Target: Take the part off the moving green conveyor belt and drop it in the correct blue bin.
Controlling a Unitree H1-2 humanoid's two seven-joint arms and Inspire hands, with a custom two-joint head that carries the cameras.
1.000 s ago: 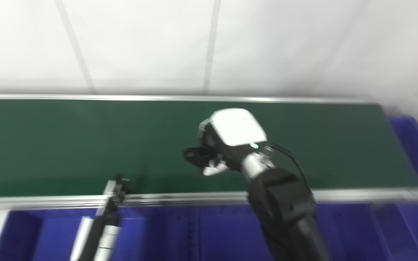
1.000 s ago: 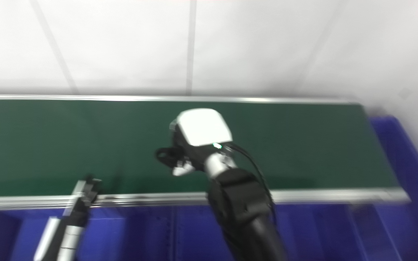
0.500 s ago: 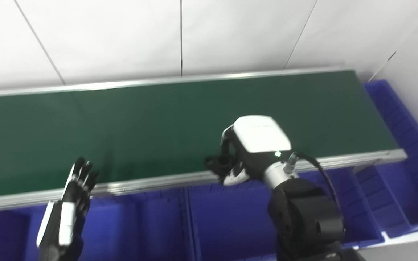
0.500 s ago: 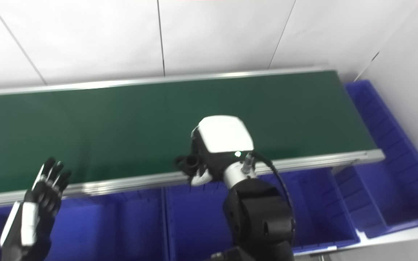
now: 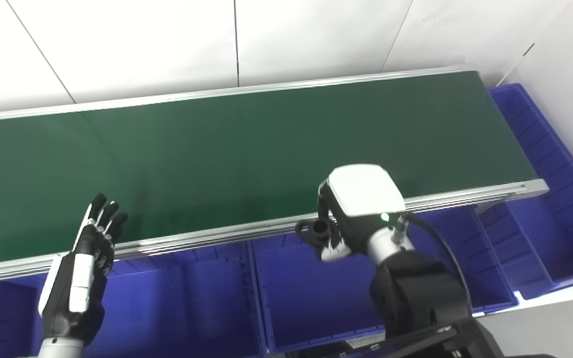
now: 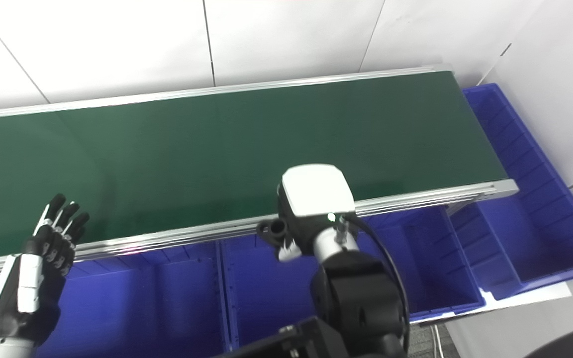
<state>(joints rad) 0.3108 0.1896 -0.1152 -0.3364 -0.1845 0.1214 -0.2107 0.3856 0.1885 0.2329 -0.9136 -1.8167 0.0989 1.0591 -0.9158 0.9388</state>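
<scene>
My right hand (image 5: 351, 211) is shut on a small black part (image 5: 315, 230) with a round hole, holding it over the front rail of the green conveyor belt (image 5: 246, 149), just above the middle blue bin (image 5: 306, 293). The same hand (image 6: 311, 209) and part (image 6: 272, 230) show in the right eye view. My left hand (image 5: 85, 268) is open and empty, fingers up, at the lower left by the belt's front rail. The belt surface carries nothing that I can see.
A row of blue bins runs below the belt's front rail, with one at the left (image 5: 167, 303) and one at the right (image 5: 495, 258). Another blue bin (image 5: 555, 164) stands at the belt's right end. A white wall rises behind.
The camera has tilted down and shifted. My right hand has drawn the black part back from over the belt to the front rail above the middle bin. My left hand has come up open.
</scene>
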